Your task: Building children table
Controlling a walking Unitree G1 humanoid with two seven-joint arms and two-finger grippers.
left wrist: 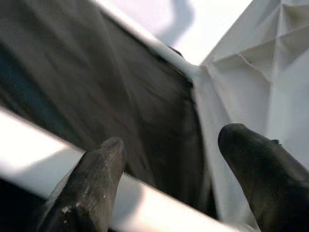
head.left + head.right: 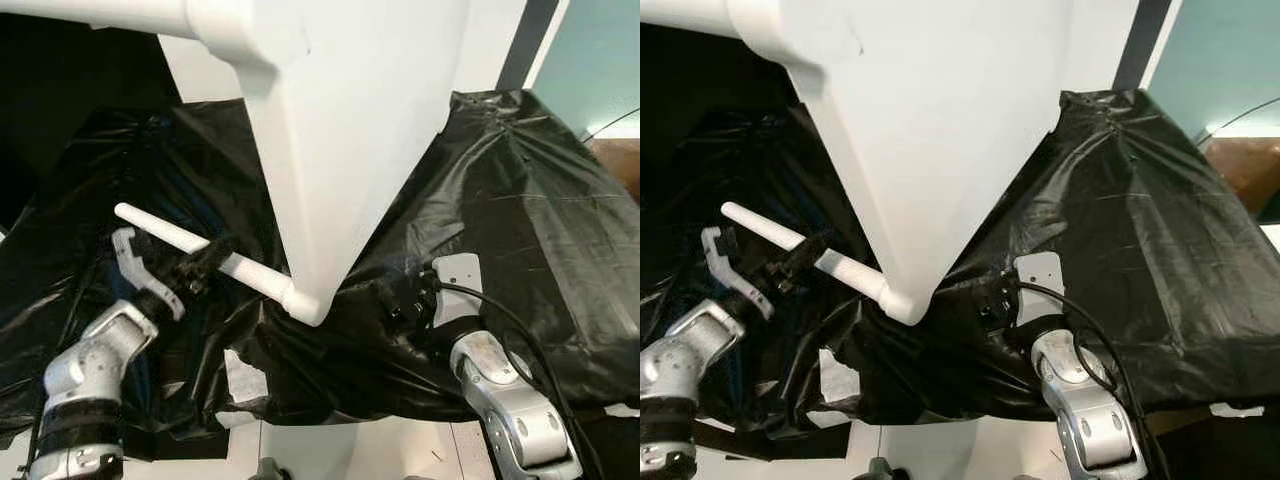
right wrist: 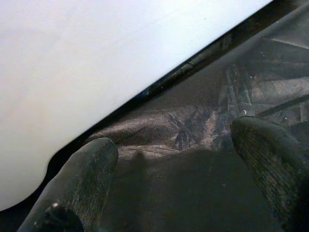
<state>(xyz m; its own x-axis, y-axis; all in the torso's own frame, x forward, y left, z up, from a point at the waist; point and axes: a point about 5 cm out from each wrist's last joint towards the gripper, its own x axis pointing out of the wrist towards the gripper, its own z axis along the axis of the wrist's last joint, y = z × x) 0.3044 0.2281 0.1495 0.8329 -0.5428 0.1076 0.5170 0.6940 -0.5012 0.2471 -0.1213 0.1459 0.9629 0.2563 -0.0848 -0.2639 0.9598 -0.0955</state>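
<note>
Left eye view shows the left hand (image 2: 185,272) around a white round table leg (image 2: 205,251); its wrist view shows the black fingers (image 1: 89,186) spread either side with a gap, so not clamped. I judge it is moving at the leg, whose far end meets the corner socket of the tilted children table (image 2: 340,130), smooth moulded white plastic, ribbed underneath. The right hand (image 2: 405,300), fingers apart and empty, rests just below the panel's edge on crinkled glossy black plastic sheeting (image 2: 530,220).
</note>
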